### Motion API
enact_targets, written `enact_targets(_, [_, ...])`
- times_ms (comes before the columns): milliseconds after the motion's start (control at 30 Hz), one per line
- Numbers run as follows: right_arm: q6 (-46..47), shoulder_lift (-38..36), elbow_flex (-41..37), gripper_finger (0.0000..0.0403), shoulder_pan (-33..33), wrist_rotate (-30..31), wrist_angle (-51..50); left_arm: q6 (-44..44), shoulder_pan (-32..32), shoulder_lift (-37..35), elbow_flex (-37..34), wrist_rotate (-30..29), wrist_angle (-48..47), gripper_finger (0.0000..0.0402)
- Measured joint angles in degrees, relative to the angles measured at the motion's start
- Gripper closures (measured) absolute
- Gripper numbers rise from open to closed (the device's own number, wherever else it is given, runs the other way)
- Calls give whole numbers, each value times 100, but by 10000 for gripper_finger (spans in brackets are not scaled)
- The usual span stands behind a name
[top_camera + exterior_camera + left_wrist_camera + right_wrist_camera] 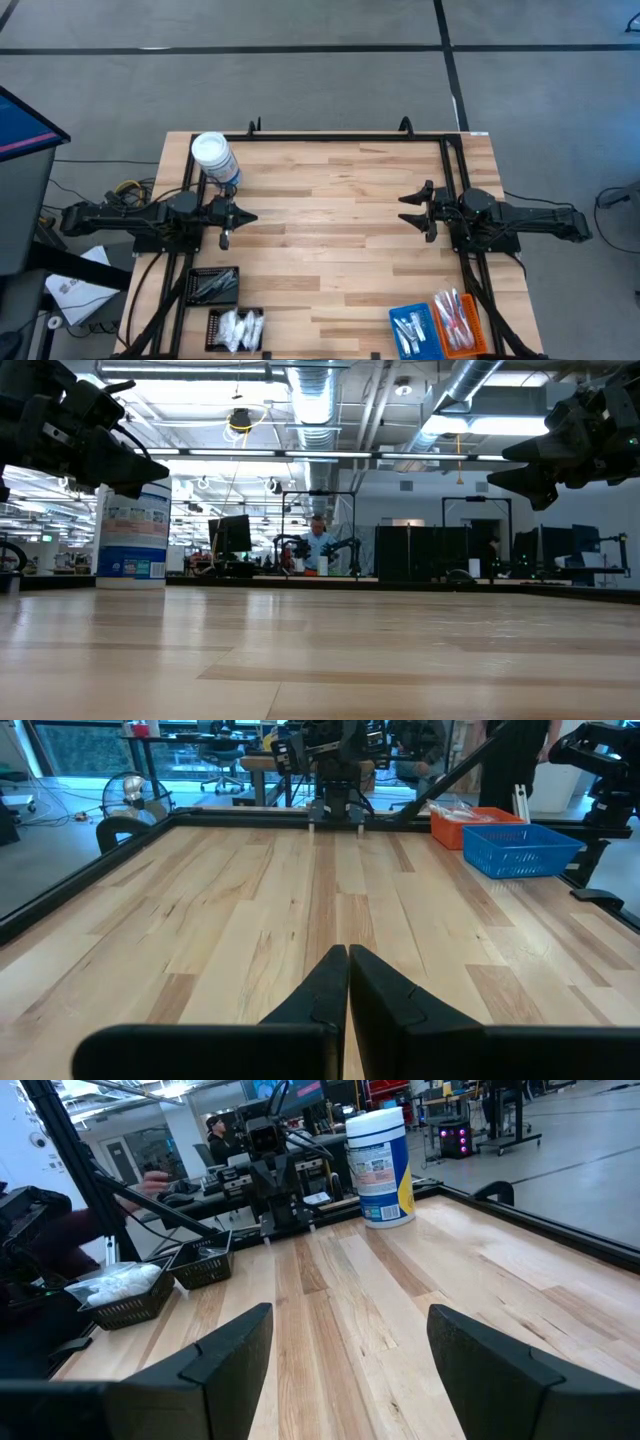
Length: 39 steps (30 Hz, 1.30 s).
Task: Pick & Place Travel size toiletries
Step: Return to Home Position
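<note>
The toiletries lie in four trays along the table's near edge. White sachets (pixel 238 328) fill a black tray and dark sticks (pixel 213 286) lie in another black tray at the near left. Silvery pieces sit in a blue tray (pixel 413 329) and wrapped toothbrushes in an orange tray (pixel 458 322) at the near right. My left gripper (pixel 245 217) is shut and empty above the table's left side. My right gripper (pixel 405 209) is open and empty above the right side.
A big round jar with a white lid (pixel 215 160) stands at the far left, close to my left gripper. A black frame rail (pixel 330 137) runs along the table's far edge. Bare wood (pixel 330 230) lies between the two grippers.
</note>
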Motion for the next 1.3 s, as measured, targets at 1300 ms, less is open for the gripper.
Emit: enact_targets(1300, [0,-1,0,143,-1,-1,0,1,1,0,2,1,111,394])
